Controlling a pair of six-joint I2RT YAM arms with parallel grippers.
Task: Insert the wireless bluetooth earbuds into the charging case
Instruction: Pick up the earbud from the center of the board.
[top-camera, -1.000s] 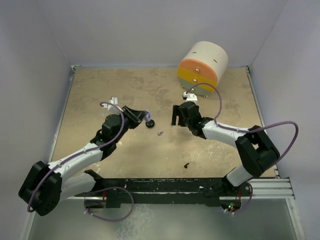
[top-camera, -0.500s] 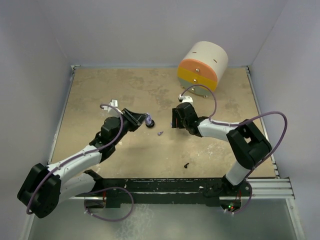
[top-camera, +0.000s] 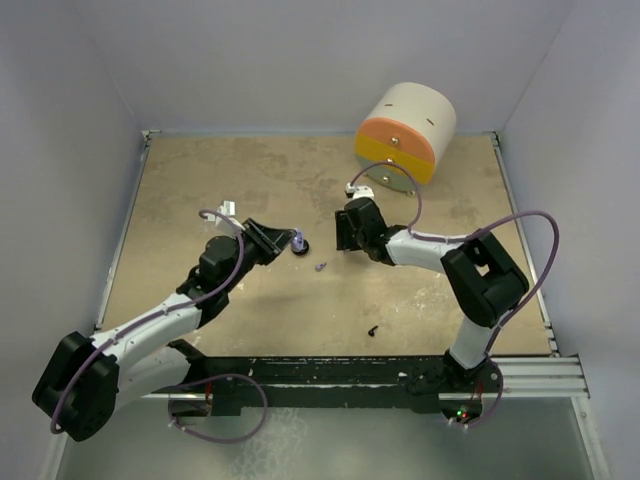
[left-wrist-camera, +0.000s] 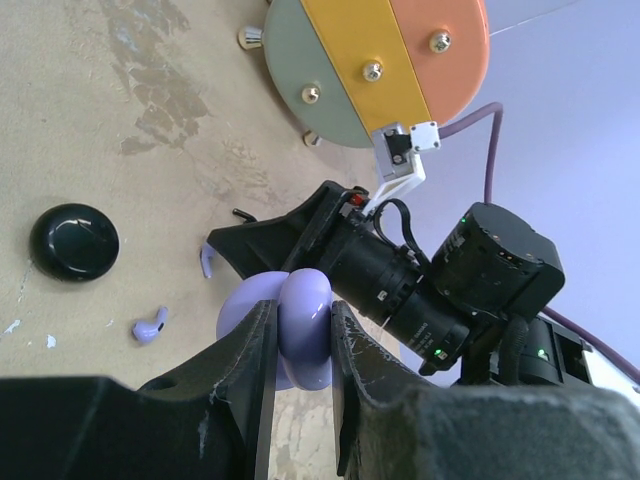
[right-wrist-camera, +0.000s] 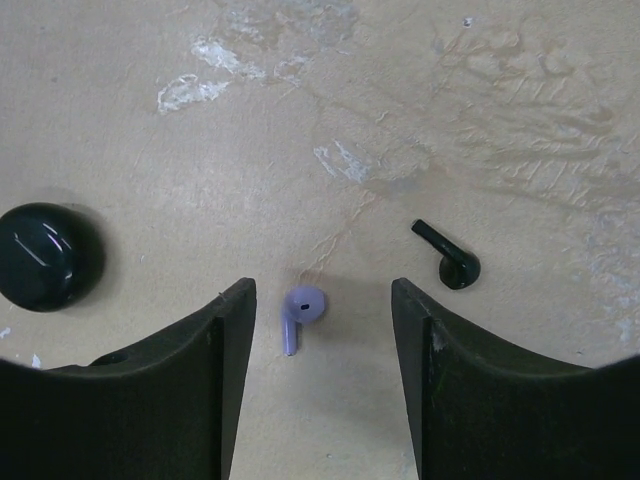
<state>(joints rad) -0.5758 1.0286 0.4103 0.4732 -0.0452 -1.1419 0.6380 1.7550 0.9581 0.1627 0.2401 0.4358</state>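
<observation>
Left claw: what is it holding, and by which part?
The left claw pinches a round lilac puck across its sides. The right claw holds nothing.

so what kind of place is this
Probably a lab robot test cell: plain pale walls box in a scuffed tabletop; left arm and right arm bolted to a rail at its near edge.

Cream drum (top-camera: 405, 130), orange-yellow-green face, lying sideways at far-right of tan table (top-camera: 200, 180).

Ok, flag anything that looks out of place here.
The lilac earbud lies loose on the table ahead of the open right gripper, and the black earbud lies alone toward the near edge. Neither is in the lilac case the left gripper pinches. Nothing looks damaged.
</observation>
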